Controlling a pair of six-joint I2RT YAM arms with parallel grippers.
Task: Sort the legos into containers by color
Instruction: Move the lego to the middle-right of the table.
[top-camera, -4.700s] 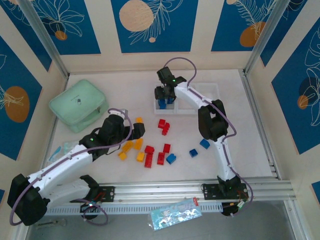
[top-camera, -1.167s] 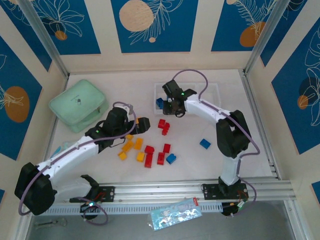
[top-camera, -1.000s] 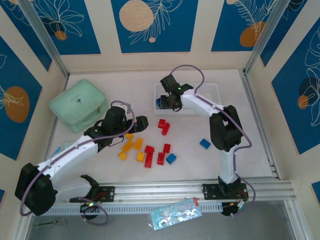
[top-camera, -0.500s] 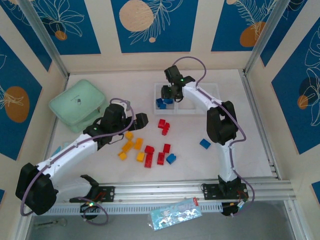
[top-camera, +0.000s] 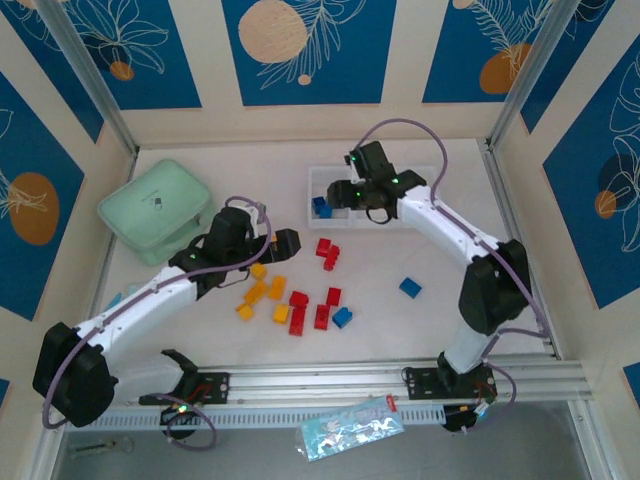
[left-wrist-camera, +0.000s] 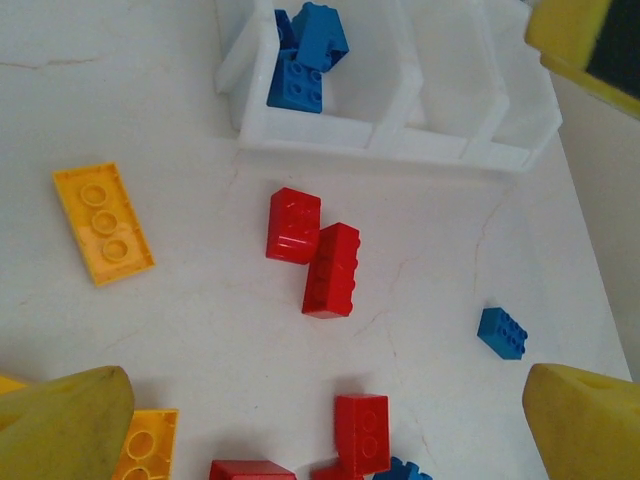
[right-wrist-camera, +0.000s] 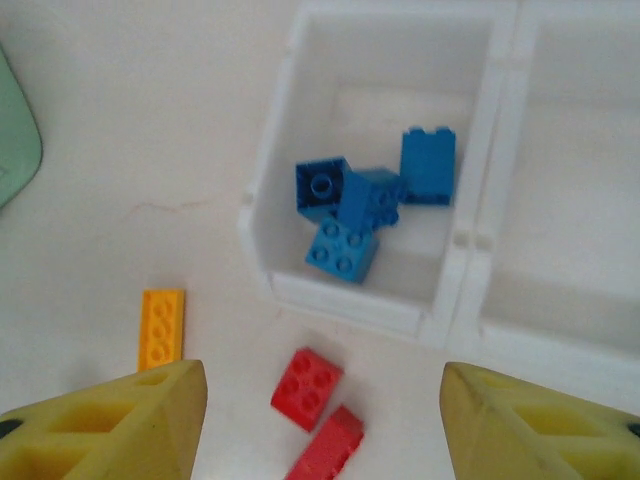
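Observation:
The containers are three compartments of a low white tray (top-camera: 420, 180) (left-wrist-camera: 430, 145) (right-wrist-camera: 470, 240). Its left compartment holds several blue legos (top-camera: 320, 207) (left-wrist-camera: 305, 60) (right-wrist-camera: 365, 205). My right gripper (top-camera: 345, 198) (right-wrist-camera: 320, 420) hangs open over that end of the tray with nothing between its fingers. Loose on the table lie a red pair (top-camera: 327, 250) (left-wrist-camera: 315, 250) (right-wrist-camera: 318, 410), yellow-orange legos (top-camera: 265, 290) (left-wrist-camera: 102, 222), more red ones (top-camera: 300, 310) (left-wrist-camera: 362, 430) and blue ones (top-camera: 410, 288) (left-wrist-camera: 502, 332). My left gripper (top-camera: 287, 240) (left-wrist-camera: 325, 400) is open above the pile, holding nothing.
A mint green zip case (top-camera: 157, 210) lies at the back left. A clear plastic bag (top-camera: 350, 427) rests in front of the metal rail (top-camera: 330, 382) at the near edge. Metal posts and the enclosure walls bound the table.
My right gripper carried a blue lego over the left compartment, opened and let it go, then swung right along the tray. The left arm has barely shifted.

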